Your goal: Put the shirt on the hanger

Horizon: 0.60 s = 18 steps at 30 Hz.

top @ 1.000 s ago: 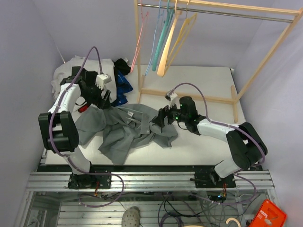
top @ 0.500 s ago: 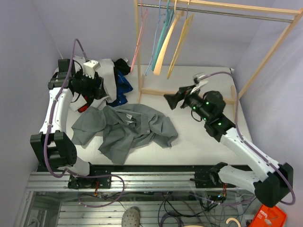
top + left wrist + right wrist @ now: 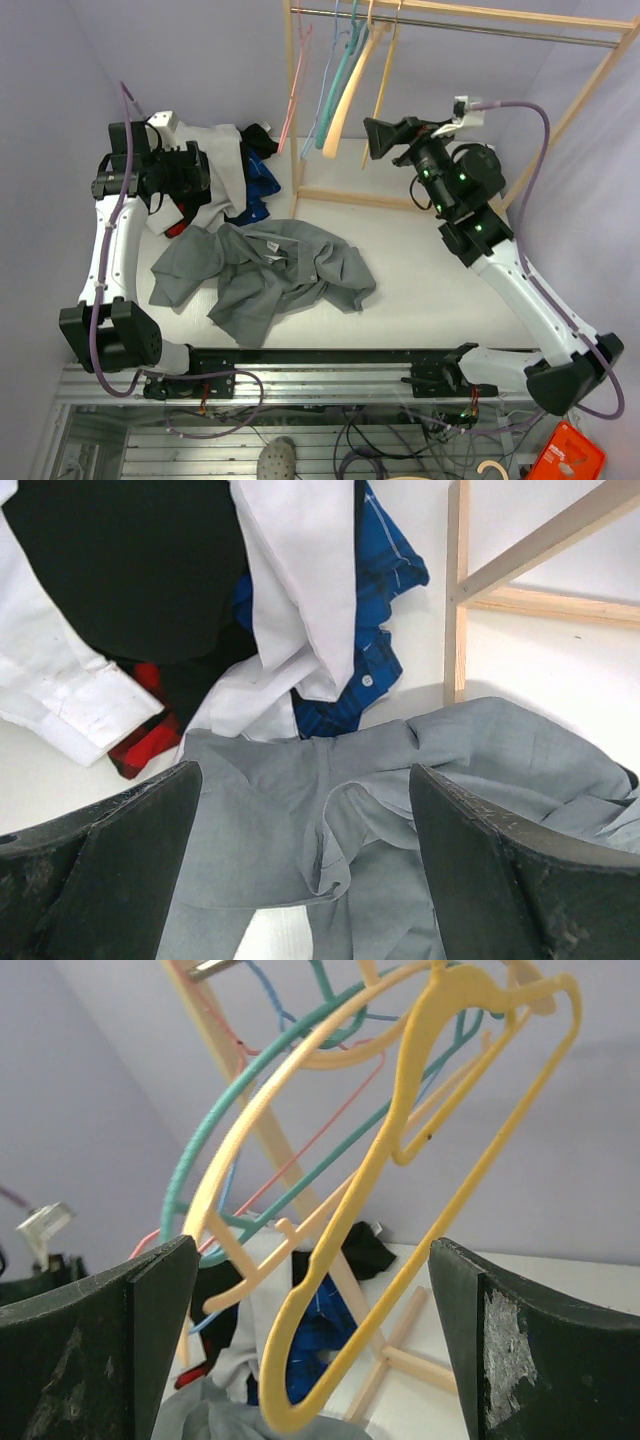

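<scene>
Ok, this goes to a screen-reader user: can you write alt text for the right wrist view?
A yellow hanger hangs just ahead of the open right end effector, ungripped, framed by its two dark fingers. A teal hanger and a pink hanger hang behind it; the edge of the grey shirt shows at the bottom.

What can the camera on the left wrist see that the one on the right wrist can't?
Only the left wrist view: the grey shirt from close above, crumpled and filling the lower frame, folds and all.

Only the right wrist view: the yellow hanger up close between its open fingers, untouched, with a teal hanger hanging behind it.

Both: the blue garment and white garment in the pile, part of the wooden rack, and the shirt, though the right view catches only a sliver at its bottom edge.
</scene>
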Available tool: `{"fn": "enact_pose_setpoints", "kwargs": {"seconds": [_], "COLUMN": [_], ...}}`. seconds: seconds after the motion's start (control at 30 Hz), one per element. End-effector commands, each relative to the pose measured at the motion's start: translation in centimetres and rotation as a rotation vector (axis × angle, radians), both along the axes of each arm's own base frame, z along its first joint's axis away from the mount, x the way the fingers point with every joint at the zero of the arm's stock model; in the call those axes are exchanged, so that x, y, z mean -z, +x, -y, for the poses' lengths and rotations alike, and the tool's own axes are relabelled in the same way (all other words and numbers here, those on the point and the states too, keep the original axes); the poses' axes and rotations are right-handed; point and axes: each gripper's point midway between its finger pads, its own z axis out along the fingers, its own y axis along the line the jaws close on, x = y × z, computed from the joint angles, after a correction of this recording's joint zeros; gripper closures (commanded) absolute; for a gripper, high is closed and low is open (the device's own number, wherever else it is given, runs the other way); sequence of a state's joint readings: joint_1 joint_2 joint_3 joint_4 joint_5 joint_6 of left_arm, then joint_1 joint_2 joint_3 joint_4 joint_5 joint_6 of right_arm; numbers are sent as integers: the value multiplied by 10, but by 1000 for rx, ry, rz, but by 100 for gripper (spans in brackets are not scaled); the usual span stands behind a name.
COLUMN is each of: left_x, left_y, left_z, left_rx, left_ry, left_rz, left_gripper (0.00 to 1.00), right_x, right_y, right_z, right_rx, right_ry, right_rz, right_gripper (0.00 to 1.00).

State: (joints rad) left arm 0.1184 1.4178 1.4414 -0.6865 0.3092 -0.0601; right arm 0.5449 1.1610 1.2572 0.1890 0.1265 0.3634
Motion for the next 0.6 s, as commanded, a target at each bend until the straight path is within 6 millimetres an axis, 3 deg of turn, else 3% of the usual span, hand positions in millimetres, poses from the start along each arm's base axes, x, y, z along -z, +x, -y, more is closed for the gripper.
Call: {"fn": "enact_pose_setpoints", "kwargs": {"seconds": [0.0,0.13,0.3,0.33,0.37,0.47,0.57], "left_x": [-7,-9,-9,-10,-11,-15,-17], "left_y": [5,5,5,5,5,2,1], "left_z": [-13,-13,-11,-10,-11,-7,-8], "left_rx": [-89,-83,-74,-74,-73,-49,-57], "left_ry": [-3,4,-4,-5,-4,-7,-5], "left_rz": [53,66,72,75,75,75,75], "left_gripper": [4,4,4,4,4,4,4], "right_x": [19,24,25,24,24,25,24], "right_y": [30,44,46,45,46,47,46], "right_z": [-1,-18,-38,-41,-41,-29,-19], "right_rx": [86,149,258,277,299,384,432], "right_ry": [6,-44,-176,-193,-204,-195,-194], "right_rz": [-108,-129,-94,-87,-83,-101,-106], "right_gripper": [0,0,0,4,17,69,88]}}
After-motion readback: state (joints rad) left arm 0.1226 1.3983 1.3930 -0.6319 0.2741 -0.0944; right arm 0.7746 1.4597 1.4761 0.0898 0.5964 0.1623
